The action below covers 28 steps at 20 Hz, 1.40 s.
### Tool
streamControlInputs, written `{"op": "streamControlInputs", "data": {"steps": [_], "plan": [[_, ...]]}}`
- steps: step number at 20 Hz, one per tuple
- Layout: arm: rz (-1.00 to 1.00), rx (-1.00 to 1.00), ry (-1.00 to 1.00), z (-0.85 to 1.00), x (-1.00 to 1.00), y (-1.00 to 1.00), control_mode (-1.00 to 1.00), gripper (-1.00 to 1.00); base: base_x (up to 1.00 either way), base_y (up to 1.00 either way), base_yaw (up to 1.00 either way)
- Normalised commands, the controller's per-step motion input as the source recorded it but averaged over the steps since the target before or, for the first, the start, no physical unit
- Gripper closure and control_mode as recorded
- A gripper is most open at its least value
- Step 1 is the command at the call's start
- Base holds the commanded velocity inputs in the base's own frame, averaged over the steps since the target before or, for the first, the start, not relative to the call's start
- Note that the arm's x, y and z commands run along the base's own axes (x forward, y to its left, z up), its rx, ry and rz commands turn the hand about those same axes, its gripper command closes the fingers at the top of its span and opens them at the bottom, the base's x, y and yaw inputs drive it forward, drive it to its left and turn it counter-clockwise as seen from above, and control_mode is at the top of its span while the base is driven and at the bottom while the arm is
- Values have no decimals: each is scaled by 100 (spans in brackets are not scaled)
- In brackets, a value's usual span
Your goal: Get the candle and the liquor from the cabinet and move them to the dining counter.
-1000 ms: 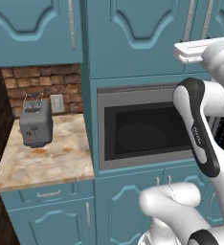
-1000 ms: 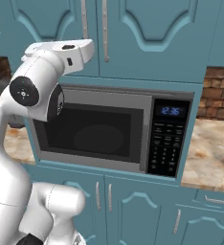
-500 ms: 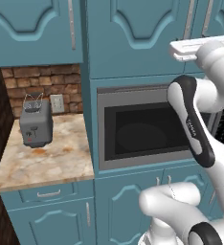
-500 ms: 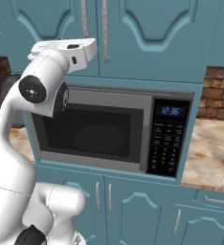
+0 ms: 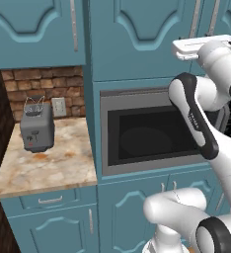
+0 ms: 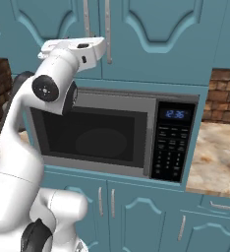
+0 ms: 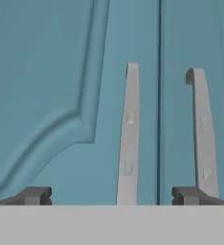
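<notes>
Gripper (image 7: 111, 196) faces the closed cabinet (image 7: 47, 72), jaws wide apart; left door's upright handle (image 7: 128, 139) probably stands between them.

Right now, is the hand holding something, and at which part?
Nothing is held. The hand is open, facing the closed cabinet door handles.

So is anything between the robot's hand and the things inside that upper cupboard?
Yes: the cabinet doors are closed. The open gripper faces them at the two silver handles, touching neither. The candle and liquor cannot be seen.
</notes>
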Motion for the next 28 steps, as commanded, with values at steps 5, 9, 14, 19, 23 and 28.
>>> {"op": "streamControlInputs", "data": {"steps": [5,9,14,19,23,28], "plan": [[0,0,-2,-2,26,-3,-100,-100,0,0,0],[0,2,-3,0,20,-4,-100,-100,0,0,0],[0,2,-3,0,18,-8,-100,-100,0,0,0],[0,1,-1,0,21,-1,-100,-100,0,0,0],[0,0,0,0,26,0,-100,-100,0,0,0],[0,0,0,0,19,0,-100,100,0,0,0]]}}
